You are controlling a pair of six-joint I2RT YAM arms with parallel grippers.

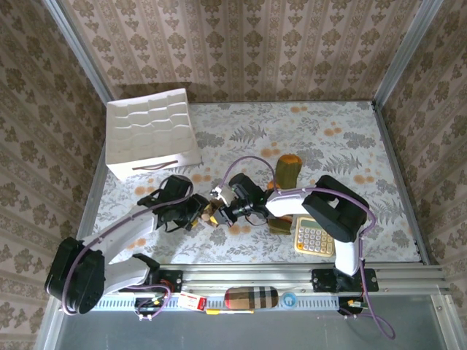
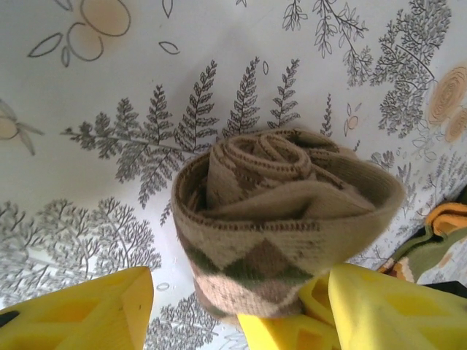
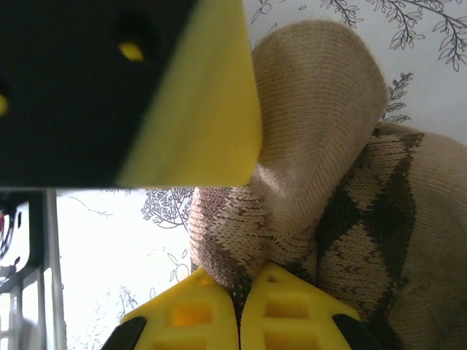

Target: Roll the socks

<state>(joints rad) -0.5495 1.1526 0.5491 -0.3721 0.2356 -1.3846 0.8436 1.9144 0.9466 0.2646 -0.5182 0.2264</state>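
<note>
Left claw (image 2: 233,321) is standing wide, straddling the rolled argyle sock (image 2: 284,211) sitting on the fern-print tabletop (image 2: 109,95), with one finger clear of it. Right claw (image 3: 239,306) is pinching that sock's fabric, jaws nearly together. Olive-and-orange sock (image 2: 427,244) is lying just beside the roll.

Top view evenly bright, faint shadows; left wrist view washed out on white fern-print tablecloth (image 2: 109,87); right wrist close-up soft, tan brown-diamond knit sock (image 3: 350,182) slightly blurred, glare lower left
</note>
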